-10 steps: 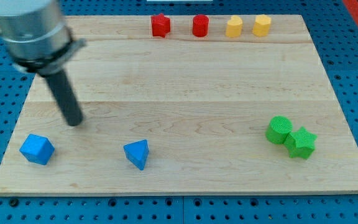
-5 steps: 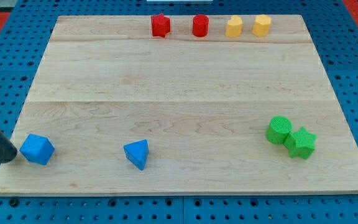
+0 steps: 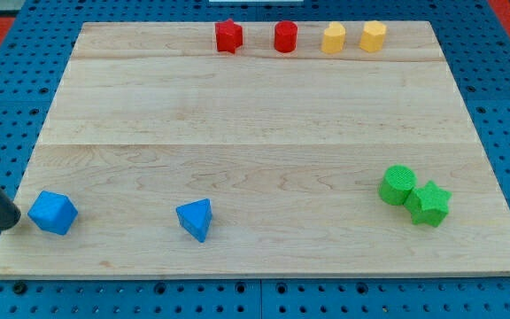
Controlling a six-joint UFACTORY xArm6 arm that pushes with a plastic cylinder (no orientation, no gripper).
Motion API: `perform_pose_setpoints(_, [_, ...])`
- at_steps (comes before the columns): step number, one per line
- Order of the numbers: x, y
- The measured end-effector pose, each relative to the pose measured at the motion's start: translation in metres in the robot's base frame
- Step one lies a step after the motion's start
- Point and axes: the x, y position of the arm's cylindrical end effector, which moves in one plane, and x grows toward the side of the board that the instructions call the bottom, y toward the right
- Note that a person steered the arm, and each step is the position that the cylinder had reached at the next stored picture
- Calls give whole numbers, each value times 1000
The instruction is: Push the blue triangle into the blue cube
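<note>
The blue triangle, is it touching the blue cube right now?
No, the blue triangle sits well to the view's right of the blue cube, with bare board between them.

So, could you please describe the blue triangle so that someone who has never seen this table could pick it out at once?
Start at the wooden board and follow its bottom edge from the view's left. First comes the blue cube, with my tip just to its left; the blue triangle is the next block to the right. It stands alone, and it is wedge-shaped, not boxy like the cube.
</note>
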Motion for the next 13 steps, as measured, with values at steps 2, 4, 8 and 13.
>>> perform_pose_setpoints(2, [-7, 2])
perform_pose_setpoints(4, [-10, 36])
perform_pose_setpoints(8, [54, 193])
perform_pose_setpoints(13, [-35, 201])
